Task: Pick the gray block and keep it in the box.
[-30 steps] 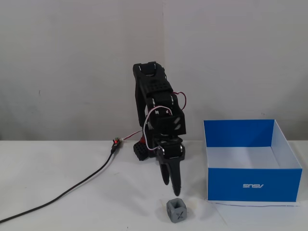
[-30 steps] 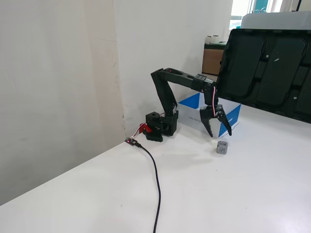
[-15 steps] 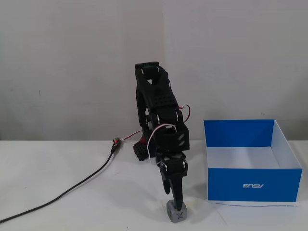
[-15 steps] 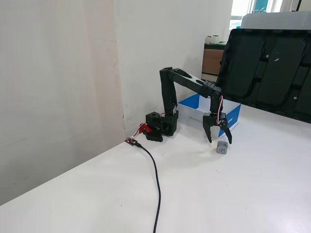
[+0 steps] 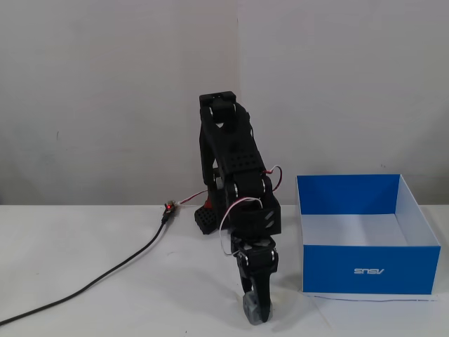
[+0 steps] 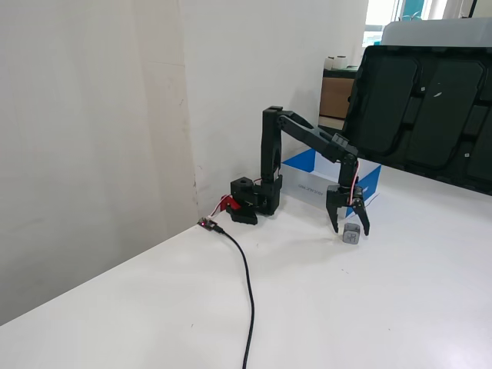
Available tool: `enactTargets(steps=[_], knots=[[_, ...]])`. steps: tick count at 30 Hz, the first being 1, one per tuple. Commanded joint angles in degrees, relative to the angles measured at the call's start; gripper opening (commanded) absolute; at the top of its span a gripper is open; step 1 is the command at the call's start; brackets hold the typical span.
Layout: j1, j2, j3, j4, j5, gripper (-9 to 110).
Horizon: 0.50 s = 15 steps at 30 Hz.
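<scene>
The tool (image 6: pixel 350 228) is lowered to the table (image 6: pixel 400 307) with its fingers spread on either side of the gray block (image 6: pixel 351 234), not clenched on it. The blue box (image 5: pixel 367 270) is seen just beside it. A black cable (image 6: pixel 247 292) is laid across the table, well apart.

The black arm (image 6: pixel 307 138) rose from its base (image 6: pixel 254 201), upper link upright, then bent at the elbow and sloped forward and down. The wrist (image 5: pixel 256 210) turned the gripper (image 6: pixel 350 229) to point straight down, its tips close to the tabletop. In a fixed view the two fingers (image 6: pixel 334 217) stood spread apart in an inverted V. In the other fixed view the gripper (image 5: pixel 255 309) was seen edge-on, narrow, with red and white wires looping beside the wrist.
</scene>
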Motion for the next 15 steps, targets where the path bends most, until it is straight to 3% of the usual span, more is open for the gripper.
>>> enactTargets(steps=[1,6,11,15], knots=[[-0.9,-0.1,-4.3,-0.6,0.0,28],[-1.4,-1.2,-4.9,-1.2,0.0,25],[-1.5,-1.6,-4.9,-2.3,0.0,13],[-1.5,-2.1,-4.9,-2.8,0.0,11]])
